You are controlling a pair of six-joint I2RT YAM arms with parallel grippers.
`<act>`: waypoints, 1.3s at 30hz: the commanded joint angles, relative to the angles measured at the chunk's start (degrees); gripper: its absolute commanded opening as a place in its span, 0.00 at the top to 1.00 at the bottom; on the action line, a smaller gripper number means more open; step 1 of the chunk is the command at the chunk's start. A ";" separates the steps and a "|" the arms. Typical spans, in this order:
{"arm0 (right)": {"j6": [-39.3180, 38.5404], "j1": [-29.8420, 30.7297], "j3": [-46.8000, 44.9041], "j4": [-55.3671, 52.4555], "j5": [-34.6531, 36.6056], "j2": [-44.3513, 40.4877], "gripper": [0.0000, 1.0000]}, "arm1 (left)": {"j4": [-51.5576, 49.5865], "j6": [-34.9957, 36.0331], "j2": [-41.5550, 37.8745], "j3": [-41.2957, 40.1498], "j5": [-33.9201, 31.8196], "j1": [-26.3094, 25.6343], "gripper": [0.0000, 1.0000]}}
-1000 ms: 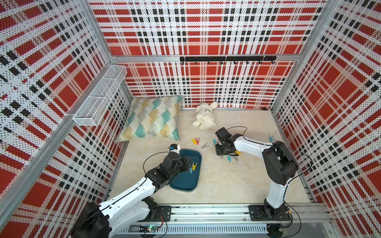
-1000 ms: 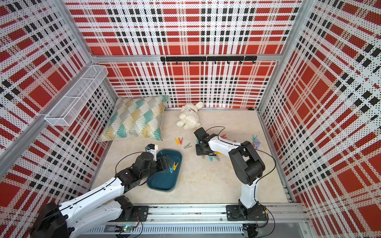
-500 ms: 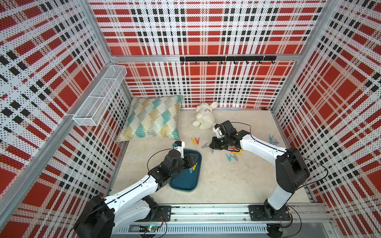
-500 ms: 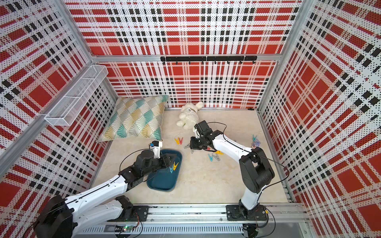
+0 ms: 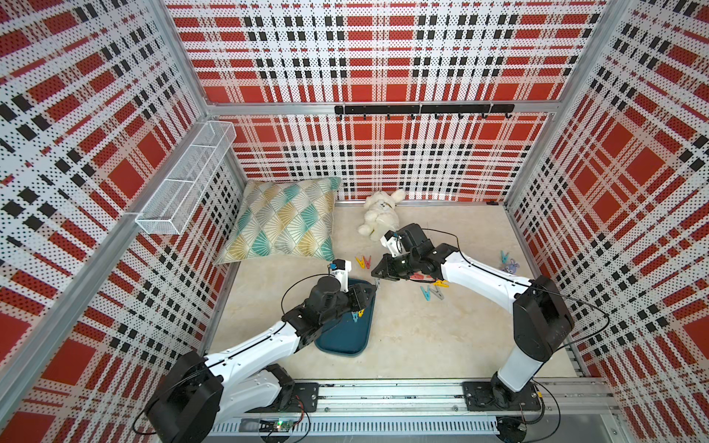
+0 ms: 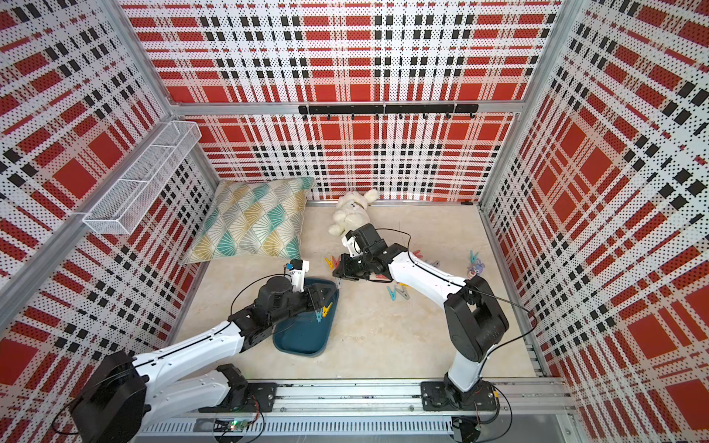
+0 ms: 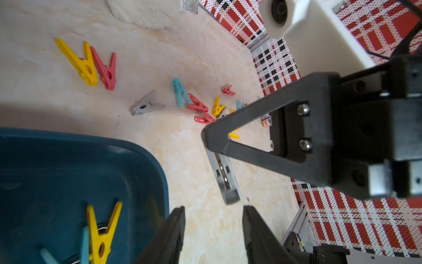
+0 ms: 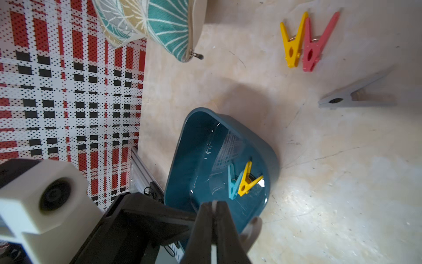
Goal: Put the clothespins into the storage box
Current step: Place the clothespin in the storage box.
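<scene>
Clearly the right gripper is pinched together on a grey clothespin, which hangs straight down beneath its tips. Held by one end like that, the peg should simply drop once the gripper lets go. It dangles just outside the rounded corner of the storage box, so I judge the carry needs a little more travel over the rim before release.

The left gripper hovers at that same corner, just beside the dangling peg. Its jaws are apart with nothing between them, and it looks to be idling rather than helping.

The box is shallow, glossy dark teal plastic with a low rim and soft corners, and its floor is shiny enough to mirror the patterned wall. Inside, close to the left gripper, a yellow clothespin and a light blue clothespin lie touching.

Behind the box and around the right gripper and its arm, the loose clothespins are scattered on the pale, smooth, marbled tabletop. They are hard plastic V-shapes with wire springs. A yellow and a red one lie side by side, a grey one lies alone, and beyond them is a tangled cluster of red, yellow and blue.
</scene>
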 commanded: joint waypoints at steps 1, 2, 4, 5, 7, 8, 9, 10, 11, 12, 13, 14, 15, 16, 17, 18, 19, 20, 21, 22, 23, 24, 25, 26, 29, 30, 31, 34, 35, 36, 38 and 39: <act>1.18 1.06 1.82 1.41 -0.52 0.00 1.00 | 4.32 -1.43 0.60 0.23 1.61 -0.31 0.53; 1.28 1.29 2.11 1.41 -0.41 0.26 1.00 | 4.54 -1.70 0.72 0.11 1.63 -0.31 0.53; 1.47 1.70 2.50 1.49 -0.32 0.54 1.00 | 4.79 -1.95 1.00 0.09 1.60 -0.34 0.53; 1.52 1.95 2.69 1.52 -0.23 0.70 1.00 | 4.82 -1.99 1.17 0.09 1.48 -0.31 0.53; 1.64 2.40 2.97 1.54 -0.01 0.93 1.00 | 4.88 -2.08 1.35 0.04 1.12 -0.32 0.53; 1.65 2.63 2.96 1.50 0.03 0.97 1.00 | 4.90 -2.16 1.33 0.00 0.98 -0.31 0.53; 1.72 2.80 2.93 1.49 0.13 0.97 1.00 | 4.91 -2.17 1.42 -0.07 0.85 -0.32 0.54; 1.81 2.98 2.76 1.62 0.21 0.97 1.00 | 4.94 -2.23 1.44 -0.04 0.64 -0.31 0.54; 1.90 3.11 2.50 1.84 0.25 0.88 1.00 | 4.90 -2.33 1.32 -0.17 0.37 -0.31 0.54; 1.99 3.25 2.32 1.90 0.29 0.80 1.00 | 4.95 -2.43 1.31 -0.25 0.18 -0.22 0.55; 1.99 3.42 2.17 1.96 0.38 0.71 1.00 | 5.03 -2.52 1.22 -0.50 -0.02 -0.22 0.55; 2.11 3.54 1.97 2.00 0.38 0.67 1.00 | 4.99 -2.58 1.20 -0.54 -0.17 -0.15 0.55; 2.20 3.72 1.78 2.11 0.47 0.62 1.00 | 5.07 -2.76 1.18 -0.78 -0.30 0.00 0.56; 2.17 3.88 1.53 2.18 0.43 0.58 1.00 | 5.15 -2.91 1.04 -0.88 -0.31 0.12 0.57; 2.30 3.99 1.28 2.27 0.47 0.53 1.00 | 5.24 -3.05 1.01 -1.08 -0.31 0.30 0.59; 2.39 4.13 1.03 2.56 0.45 0.45 1.00 | 5.38 -3.22 0.85 -1.31 -0.26 0.43 0.61; 2.52 4.17 0.77 2.72 0.38 0.40 1.00 | 5.42 -3.38 0.71 -1.41 -0.20 0.65 0.63; 2.64 4.25 0.64 2.85 0.38 0.28 1.00 | 5.51 -3.48 0.58 -1.66 -0.13 0.82 0.65; 2.61 4.26 0.54 2.94 0.38 0.20 1.00 | 5.73 -3.56 0.33 -1.83 -0.07 0.97 0.67; 2.61 4.34 0.49 3.00 0.47 0.18 0.99 | 5.76 -3.73 0.07 -2.14 -0.04 1.16 0.69; 2.54 4.37 0.41 3.02 0.47 0.10 0.99 | 5.78 -3.82 -0.17 -2.29 0.04 1.34 0.70; 2.52 4.35 0.37 2.99 0.48 0.09 0.99 | 5.78 -3.92 -0.39 -2.44 0.13 1.53 0.72; 2.52 4.43 0.24 3.00 0.55 0.01 0.98 | 5.84 -4.01 -0.61 -2.67 0.28 1.78 0.74; 2.48 4.43 0.27 2.93 0.64 0.01 0.97 | 5.86 -4.09 -0.78 -2.78 0.46 1.95 0.76; 2.18 4.44 -0.06 2.99 1.10 -0.38 0.92 | 5.95 -4.26 -1.28 -3.25 0.92 2.39 0.81; 2.04 4.51 -0.08 2.91 1.61 -0.63 0.87 | 5.95 -4.36 -1.38 -3.42 1.13 2.58 0.84; 1.92 4.44 -0.08 2.86 2.22 -0.96 0.83 | 5.95 -4.37 -1.46 -3.59 1.34 2.68 0.85; 1.48 4.43 0.33 2.27 5.25 -2.13 0.68 | 6.05 -4.45 -1.68 -4.04 1.80 2.76 0.88; 1.23 4.43 0.64 1.88 6.58 -2.49 0.64 | 6.04 -4.54 -1.73 -4.22 1.89 2.76 0.89; 1.11 4.43 1.07 1.40 7.90 -2.84 0.61 | 6.04 -4.59 -1.77 -4.43 1.98 2.76 0.90; 0.45 4.44 1.85 0.49 10.36 -3.39 0.56 | 6.04 -4.72 -1.92 -4.87 2.14 2.79 0.91; 0.09 4.43 2.39 -0.29 11.84 -3.67 0.54 | 6.04 -4.78 -1.98 -5.09 2.23 2.86 0.92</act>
